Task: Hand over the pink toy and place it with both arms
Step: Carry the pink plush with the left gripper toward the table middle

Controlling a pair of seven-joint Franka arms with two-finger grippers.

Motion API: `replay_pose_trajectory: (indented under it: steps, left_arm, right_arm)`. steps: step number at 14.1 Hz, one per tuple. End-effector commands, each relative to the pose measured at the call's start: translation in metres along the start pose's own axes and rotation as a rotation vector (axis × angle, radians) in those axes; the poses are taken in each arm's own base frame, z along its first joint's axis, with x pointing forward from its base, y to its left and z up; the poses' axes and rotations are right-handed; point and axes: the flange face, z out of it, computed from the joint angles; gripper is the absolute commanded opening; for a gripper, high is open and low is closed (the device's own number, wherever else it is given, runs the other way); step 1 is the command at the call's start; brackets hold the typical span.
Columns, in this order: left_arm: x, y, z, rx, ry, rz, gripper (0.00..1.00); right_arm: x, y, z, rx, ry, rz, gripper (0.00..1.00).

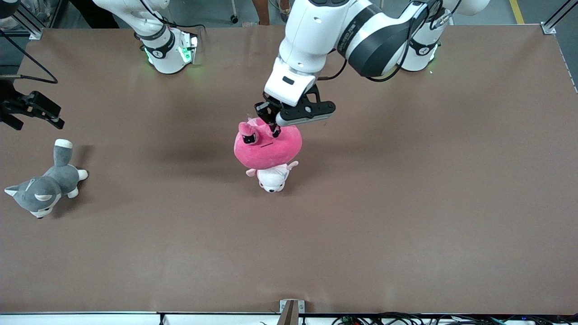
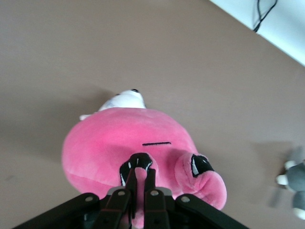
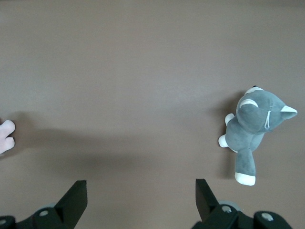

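Your left gripper (image 1: 273,123) has its jaws clamped on the top of the pink toy (image 1: 268,146), pinching plush near one eye, so the toy hangs from that pinch over the middle of the table (image 1: 406,203), face turned toward the front camera. That grip on the crown leaves the round body free, which should give your other arm something to take at the handover. Directly beneath the toy, at its six o'clock in the front view, lies the pale plush (image 1: 272,178), partly covered by it; whether the two touch you cannot tell. The left arm reaches in from its base with the wrist bent down. Your right gripper (image 1: 31,110) is moving, jaws wide apart and holding nothing, over the right arm's end of the table, with the grey dog (image 1: 47,183) at about its six o'clock.
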Motion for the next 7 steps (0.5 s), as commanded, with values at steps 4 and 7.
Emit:
replay_pose_trajectory:
  steps: [4,7]
  left_arm:
    - [-0.016,0.026,-0.002,-0.125,0.021,-0.11,0.0]
    - [-0.017,0.03,0.011,-0.158,0.014,-0.162,0.0]
  right_arm:
    - [0.018,-0.041,0.028,0.186,-0.04,-0.017,1.0]
    - [0.017,-0.067,0.036,0.386,-0.092,-0.001,1.0]
